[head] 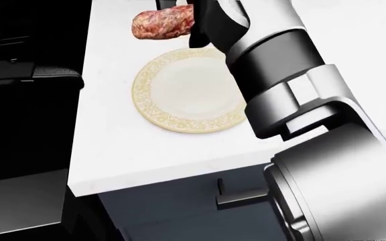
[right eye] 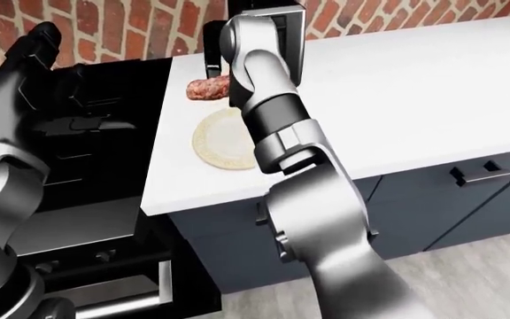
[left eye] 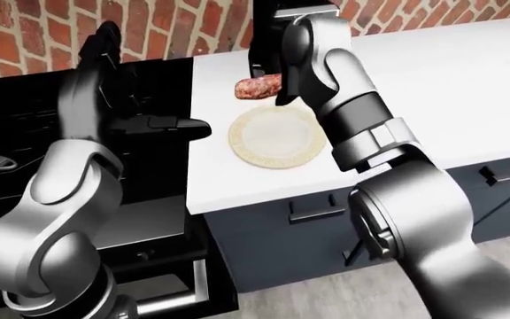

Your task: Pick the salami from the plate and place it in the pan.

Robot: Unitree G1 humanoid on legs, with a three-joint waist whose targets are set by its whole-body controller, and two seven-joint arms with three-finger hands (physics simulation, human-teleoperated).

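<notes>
Salami (head: pixel 163 23) held in right hand (left eye: pixel 268 70), above plate (head: pixel 186 93)

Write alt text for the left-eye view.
The robot's right hand holds the salami lifted above the empty plate on a white counter. Its left hand is raised open over the black stove at left, brick wall behind.

I see a white countertop (left eye: pixel 450 73) over dark drawer cabinets (right eye: pixel 468 193), brick wall (left eye: pixel 25 33) behind, black stove (left eye: pixel 25 133) at left.
</notes>
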